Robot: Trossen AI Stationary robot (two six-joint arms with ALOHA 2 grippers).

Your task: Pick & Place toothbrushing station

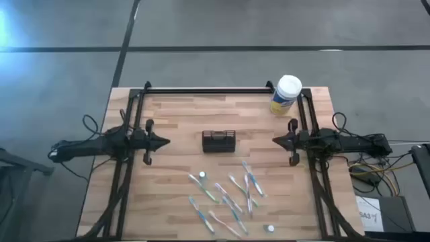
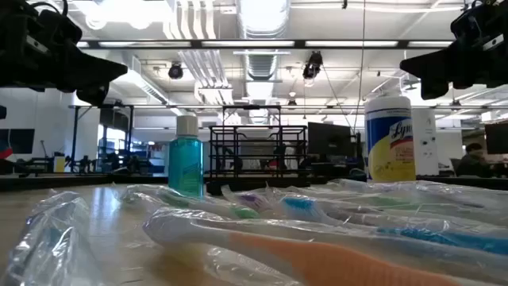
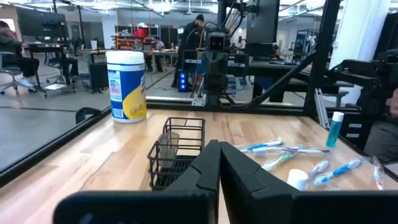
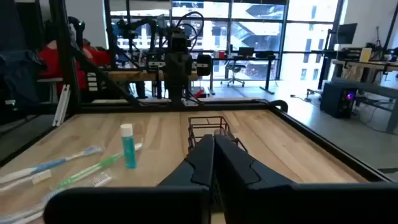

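Note:
The black wire-mesh basket (image 1: 219,141) stands on its base at the middle of the wooden table; it also shows in the left wrist view (image 3: 177,152) and the right wrist view (image 4: 208,129). My left gripper (image 1: 166,142) hovers shut at the basket's left, pointing at it. My right gripper (image 1: 275,140) hovers shut at the basket's right, pointing at it. Both are clear of the table and touch nothing. Several wrapped toothbrushes (image 1: 228,195) lie on the table nearer the front edge.
A yellow canister with a white lid (image 1: 285,94) stands at the far right corner. A small teal bottle (image 4: 127,145) stands among the toothbrushes. A black frame rail (image 1: 208,90) runs along the far edge. Bare wood lies between each gripper and the basket.

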